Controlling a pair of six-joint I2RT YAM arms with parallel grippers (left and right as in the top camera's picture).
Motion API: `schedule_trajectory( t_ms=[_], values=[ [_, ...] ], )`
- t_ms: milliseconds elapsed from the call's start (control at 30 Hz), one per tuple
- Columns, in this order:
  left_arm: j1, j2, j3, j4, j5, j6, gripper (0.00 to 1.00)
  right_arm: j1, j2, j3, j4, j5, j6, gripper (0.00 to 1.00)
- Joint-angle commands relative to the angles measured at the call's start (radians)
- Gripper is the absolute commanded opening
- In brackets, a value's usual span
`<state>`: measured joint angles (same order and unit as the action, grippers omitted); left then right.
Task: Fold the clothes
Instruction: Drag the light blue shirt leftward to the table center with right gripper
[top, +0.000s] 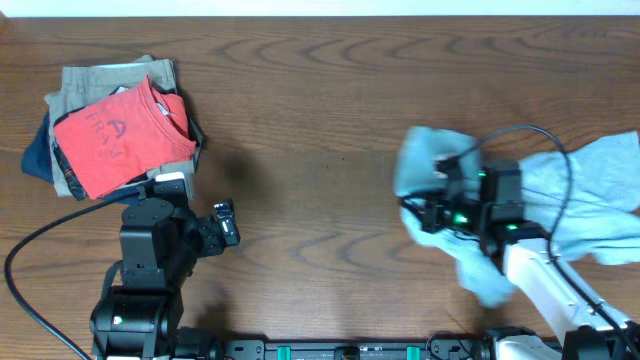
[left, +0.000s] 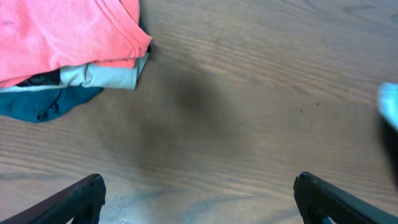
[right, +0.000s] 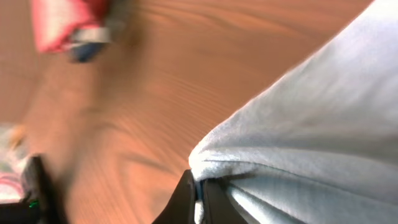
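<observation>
We count one pale blue garment (top: 590, 180), crumpled on the right side of the table (top: 320, 90). At the far left sits one stack of four folded pieces: a red shirt (top: 120, 135) on top, with black, khaki (top: 95, 82) and navy (top: 38, 160) beneath. There are two grippers. Our right gripper (right: 198, 191) has its fingers pinched together on a fold of the garment, which bunches around it. Our left gripper (left: 199, 196) has its fingers wide apart, holding nothing, over bare wood near the stack.

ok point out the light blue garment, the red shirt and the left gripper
light blue garment (top: 605, 185), overhead view, its flat right part
red shirt (top: 118, 135), overhead view, middle of its front
left gripper (left: 199, 186), left wrist view, gap between its fingertips
</observation>
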<state>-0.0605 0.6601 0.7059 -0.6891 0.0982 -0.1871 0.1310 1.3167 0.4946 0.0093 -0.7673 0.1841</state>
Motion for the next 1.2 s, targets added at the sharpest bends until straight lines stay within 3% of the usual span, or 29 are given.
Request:
schedule_trajectory(
  t_ms=[0, 133, 167, 367, 467, 667, 867, 1033, 1167],
  values=[
    [0.004, -0.002, 0.021, 0.016, -0.001, -0.010, 0.98, 0.108, 0.002, 0.015, 0.123, -0.061, 0.041, 0.15],
    [0.004, -0.002, 0.021, 0.021, -0.001, -0.010, 0.98, 0.121, 0.002, 0.015, 0.170, 0.069, 0.108, 0.89],
    [0.004, -0.002, 0.021, 0.021, -0.001, -0.010, 0.97, 0.116, 0.002, 0.015, 0.162, 0.072, 0.108, 0.99],
    [0.004, -0.002, 0.021, 0.040, 0.000, -0.013, 0.98, 0.053, -0.016, 0.015, -0.014, 0.190, 0.108, 0.99],
    [0.004, 0.003, 0.021, 0.076, 0.008, -0.088, 0.98, 0.013, -0.063, 0.016, -0.125, 0.289, 0.106, 0.99],
    [0.004, 0.072, 0.021, 0.152, 0.154, -0.115, 0.98, -0.063, -0.172, 0.049, -0.380, 0.485, 0.071, 0.99],
    [-0.003, 0.240, 0.021, 0.237, 0.271, -0.164, 0.98, -0.122, -0.247, 0.071, -0.586, 0.546, 0.021, 0.99],
    [-0.036, 0.408, 0.021, 0.351, 0.357, -0.266, 0.98, -0.131, -0.289, 0.071, -0.648, 0.548, 0.009, 0.99],
    [-0.108, 0.565, 0.021, 0.476, 0.400, -0.272, 0.98, -0.132, -0.300, 0.071, -0.684, 0.557, 0.032, 0.99]
  ],
)
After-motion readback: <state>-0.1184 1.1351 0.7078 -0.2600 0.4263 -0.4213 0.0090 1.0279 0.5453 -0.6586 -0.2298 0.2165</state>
